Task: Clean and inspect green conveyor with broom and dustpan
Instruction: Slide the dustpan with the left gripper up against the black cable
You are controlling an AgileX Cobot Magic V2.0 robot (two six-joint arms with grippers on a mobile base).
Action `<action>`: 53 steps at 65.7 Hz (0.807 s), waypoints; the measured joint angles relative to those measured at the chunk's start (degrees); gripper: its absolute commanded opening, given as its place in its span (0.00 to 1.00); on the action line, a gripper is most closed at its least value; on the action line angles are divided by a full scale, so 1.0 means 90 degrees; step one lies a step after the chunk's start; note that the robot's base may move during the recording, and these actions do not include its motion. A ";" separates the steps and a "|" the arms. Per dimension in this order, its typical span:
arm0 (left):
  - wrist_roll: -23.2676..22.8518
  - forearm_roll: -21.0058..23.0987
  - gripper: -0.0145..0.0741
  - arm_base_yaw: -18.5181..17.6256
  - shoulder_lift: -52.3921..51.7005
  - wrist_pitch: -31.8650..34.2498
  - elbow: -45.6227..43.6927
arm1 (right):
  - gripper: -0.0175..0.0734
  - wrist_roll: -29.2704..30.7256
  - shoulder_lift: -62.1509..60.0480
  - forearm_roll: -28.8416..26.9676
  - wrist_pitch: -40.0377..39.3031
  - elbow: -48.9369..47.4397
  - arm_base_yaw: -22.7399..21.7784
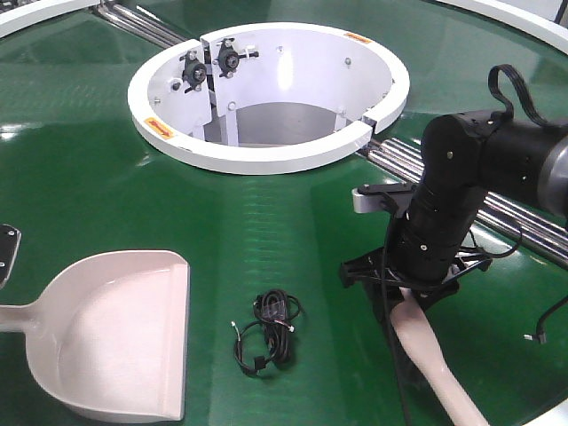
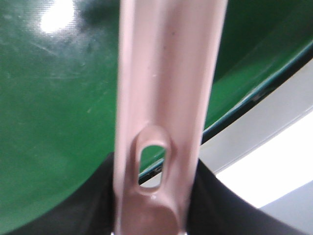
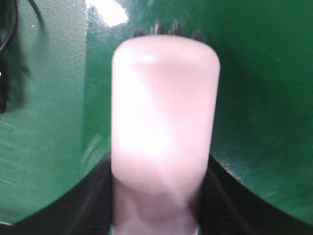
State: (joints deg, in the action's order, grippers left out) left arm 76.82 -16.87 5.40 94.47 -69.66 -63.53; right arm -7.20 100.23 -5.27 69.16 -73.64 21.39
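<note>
The green conveyor [image 1: 89, 177] fills the front view. The pale-pink dustpan [image 1: 115, 342] rests on it at the lower left, open lip facing right. Its slotted handle [image 2: 161, 98] runs up the left wrist view, and my left gripper [image 2: 151, 200] is shut on it, with dark fingers [image 2: 93, 200] on both sides. My right gripper [image 1: 408, 288], at the right, is shut on the broom [image 1: 435, 355], whose pale handle slants toward the lower right. In the right wrist view the broom's head [image 3: 164, 107] points away from the gripper [image 3: 159, 200], dark bristles just showing at its far end.
A small tangle of black cable [image 1: 266, 333] lies on the belt between dustpan and broom. The white central ring [image 1: 266, 160] opens behind them. Steel roller seams [image 1: 515, 217] run under the right arm. The white outer rim [image 2: 274, 156] is close to the left gripper.
</note>
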 measured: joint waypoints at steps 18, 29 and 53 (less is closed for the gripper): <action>0.0021 0.0187 0.14 -0.0059 -0.0256 -0.0058 -0.0105 | 0.19 0.0000 0.0000 0.0000 0.0000 0.0000 0.0000; 0.0054 0.0201 0.14 -0.0301 -0.0362 -0.0117 -0.0444 | 0.19 0.0000 0.0000 0.0000 0.0000 0.0000 0.0000; 0.0036 0.0215 0.14 -0.0821 -0.0355 -0.0116 -0.0662 | 0.19 0.0000 0.0000 0.0000 0.0000 0.0000 0.0000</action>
State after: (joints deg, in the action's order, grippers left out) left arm 77.14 -14.93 -1.99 91.27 -70.70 -69.48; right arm -7.20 100.23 -5.27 69.16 -73.64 21.39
